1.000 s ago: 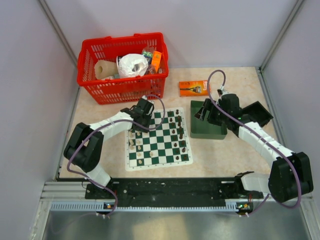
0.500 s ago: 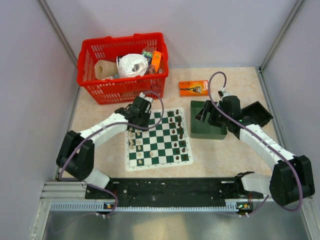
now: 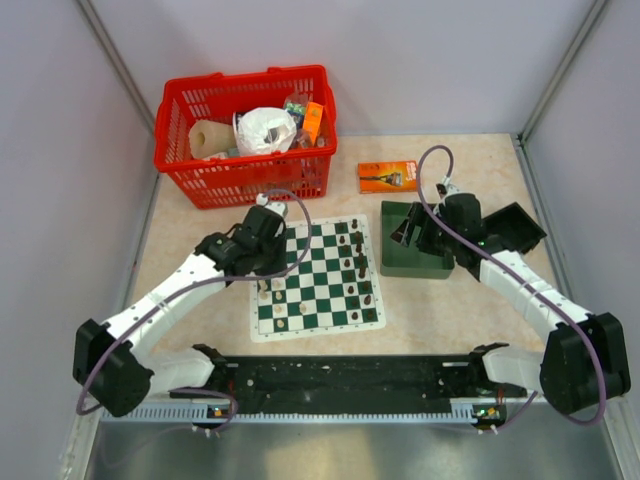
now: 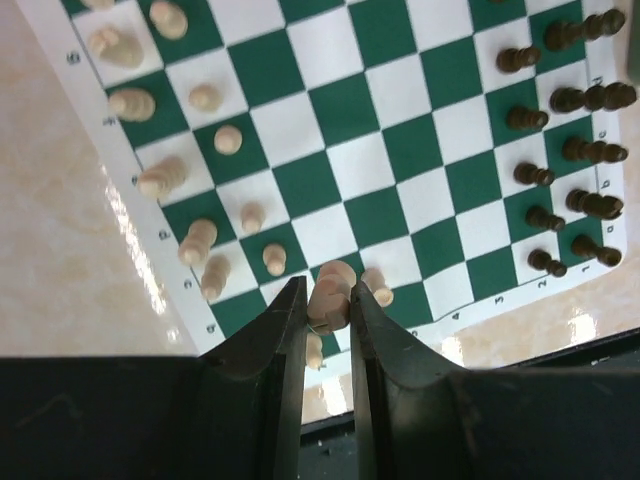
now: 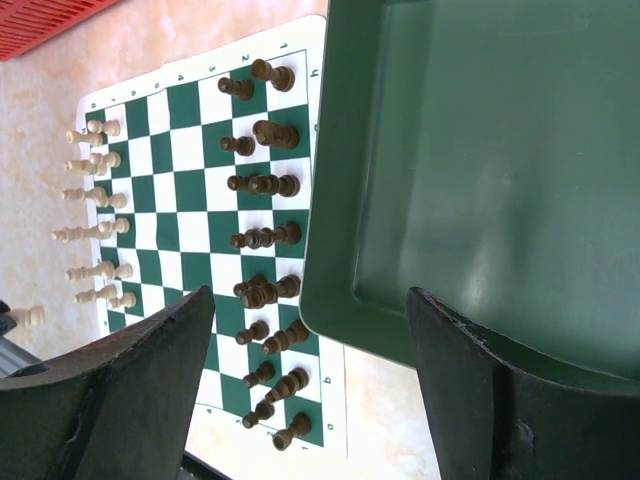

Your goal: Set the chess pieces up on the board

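The green and white board (image 3: 318, 328) lies mid-table. Cream chess pieces (image 3: 266, 291) stand along its left side and dark pieces (image 3: 359, 266) along its right. My left gripper (image 3: 264, 270) hangs over the board's left edge. In the left wrist view it (image 4: 328, 298) is shut on a cream piece (image 4: 336, 282), held above the board's (image 4: 370, 150) near corner rows. My right gripper (image 3: 405, 232) is open and empty over the dark green tray (image 3: 415, 262). In the right wrist view it (image 5: 310, 330) straddles the tray's (image 5: 480, 170) edge, beside the dark pieces (image 5: 262, 184).
A red basket (image 3: 245, 165) with assorted items stands at the back left. A small orange box (image 3: 388, 177) lies behind the tray. A black tray part (image 3: 518, 226) sits right of the green tray. Grey walls close in the table on three sides.
My left arm has swung its elbow out to the left and raised the gripper higher above the board. The right arm has barely moved.
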